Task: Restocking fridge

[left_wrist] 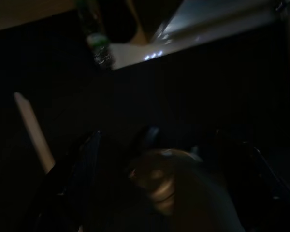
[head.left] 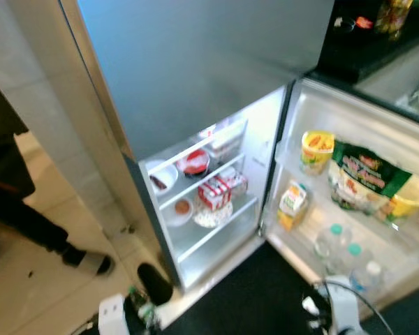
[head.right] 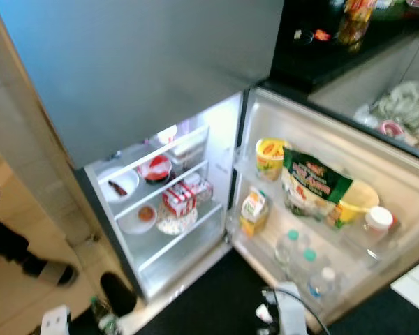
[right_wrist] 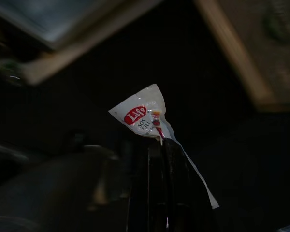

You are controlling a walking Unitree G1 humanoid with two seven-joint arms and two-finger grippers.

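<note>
The fridge [head.left: 216, 70] stands with its lower door [head.left: 377, 209] swung open to the right. Its lit shelves [head.left: 206, 202] hold a red-lidded bowl [head.left: 193, 162], small dishes and a red-and-white carton [head.left: 213, 193]. The door racks carry a yellow tub [head.left: 316, 149], a green bag [head.left: 363, 178], a juice carton [head.left: 292, 204] and water bottles [head.left: 333, 241]. My right gripper [right_wrist: 159, 145] is shut on a white sauce sachet [right_wrist: 142, 116] with a red logo, low before the door. In the dark left wrist view my left gripper [left_wrist: 166, 159] hangs open by the floor.
A person's dark leg and shoe [head.left: 91, 264] stand on the tiled floor at the left. A green-capped bottle [head.left: 143, 312] and a black object [head.left: 155, 283] sit on the floor by the fridge's front corner. A dark counter [head.left: 377, 42] with items lies at the upper right.
</note>
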